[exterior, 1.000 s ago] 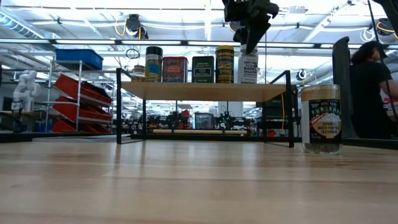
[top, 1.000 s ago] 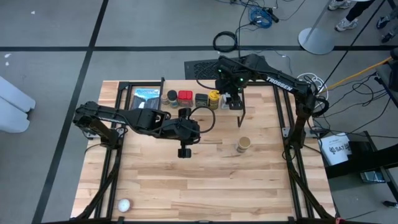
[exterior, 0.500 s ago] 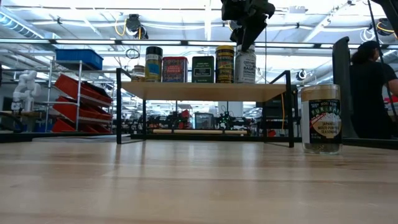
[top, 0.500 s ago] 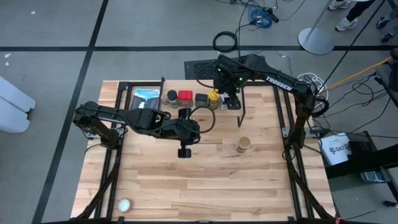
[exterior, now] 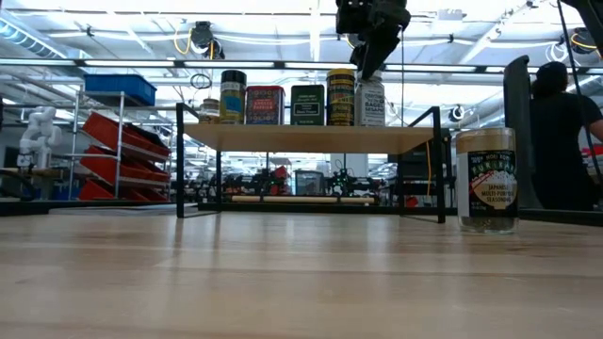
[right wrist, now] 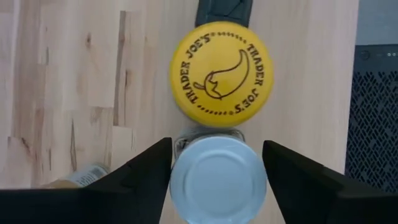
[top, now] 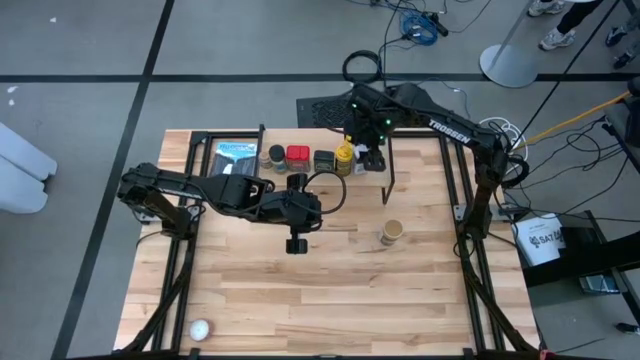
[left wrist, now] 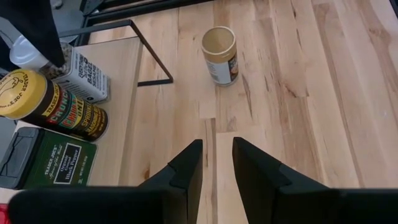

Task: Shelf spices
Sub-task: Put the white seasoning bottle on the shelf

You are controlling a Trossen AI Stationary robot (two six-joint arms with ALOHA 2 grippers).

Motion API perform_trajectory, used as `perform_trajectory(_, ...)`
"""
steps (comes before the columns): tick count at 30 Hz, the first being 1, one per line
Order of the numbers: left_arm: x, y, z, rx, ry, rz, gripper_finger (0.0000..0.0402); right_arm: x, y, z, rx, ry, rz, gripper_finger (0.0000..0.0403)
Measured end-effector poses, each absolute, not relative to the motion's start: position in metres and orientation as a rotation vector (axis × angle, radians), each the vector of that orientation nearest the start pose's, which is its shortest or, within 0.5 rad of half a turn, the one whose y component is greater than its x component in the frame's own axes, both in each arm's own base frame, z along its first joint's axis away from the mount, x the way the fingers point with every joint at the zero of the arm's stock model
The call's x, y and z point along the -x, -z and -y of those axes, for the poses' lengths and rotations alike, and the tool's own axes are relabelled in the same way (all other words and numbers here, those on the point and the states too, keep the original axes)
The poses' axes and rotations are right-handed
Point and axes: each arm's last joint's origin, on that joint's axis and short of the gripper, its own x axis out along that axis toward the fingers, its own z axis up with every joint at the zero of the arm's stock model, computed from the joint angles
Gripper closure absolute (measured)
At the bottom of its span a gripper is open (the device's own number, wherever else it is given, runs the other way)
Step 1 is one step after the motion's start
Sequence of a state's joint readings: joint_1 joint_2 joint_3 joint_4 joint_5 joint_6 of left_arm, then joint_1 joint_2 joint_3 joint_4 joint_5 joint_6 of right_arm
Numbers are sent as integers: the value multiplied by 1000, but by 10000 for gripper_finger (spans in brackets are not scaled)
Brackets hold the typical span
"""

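Observation:
The shelf (exterior: pixel 311 137) stands at the table's far edge. On its plank stand a dark-lidded jar (exterior: pixel 233 96), a red tin (exterior: pixel 265 104), a black square tin (exterior: pixel 307 104), a yellow-lidded jar (right wrist: pixel 221 73) and a white-lidded jar (exterior: pixel 370 102), which is against the yellow-lidded one. My right gripper (right wrist: pixel 219 180) is above the white-lidded jar and partly open. A tan-lidded jar (top: pixel 391 232) stands upright on the table to the right of the shelf. My left gripper (left wrist: pixel 217 165) hovers over the table's middle (top: pixel 296 243), slightly open and empty. My right gripper has let go of the white-lidded jar, one finger still on each side of its lid (right wrist: pixel 180 180). The fingers come from above, pointing down. The jar stands upright with its base on the shelf plank, its side against the yellow-lidded jar.
A flat blue-and-black package (top: pixel 236 158) lies left of the shelf. A small white ball (top: pixel 200 329) lies near the table's near left corner. A person (exterior: pixel 561 122) stands beyond the table's right side. Bare tabletop lies between my left gripper and the near edge.
My right gripper has gone a little toward the table's left with the white-lidded jar. The jar has stayed upright and slid along the plank up to the yellow-lidded jar.

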State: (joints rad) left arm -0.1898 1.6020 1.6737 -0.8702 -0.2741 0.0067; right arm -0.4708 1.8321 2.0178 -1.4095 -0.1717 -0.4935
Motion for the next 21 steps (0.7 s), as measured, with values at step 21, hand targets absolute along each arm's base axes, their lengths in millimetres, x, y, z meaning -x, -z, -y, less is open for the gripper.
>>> perform_trajectory(21, -330, -376, 55, -190, -77, -781, 304, -312, -401, 156, 111, 7, -1071, 121)
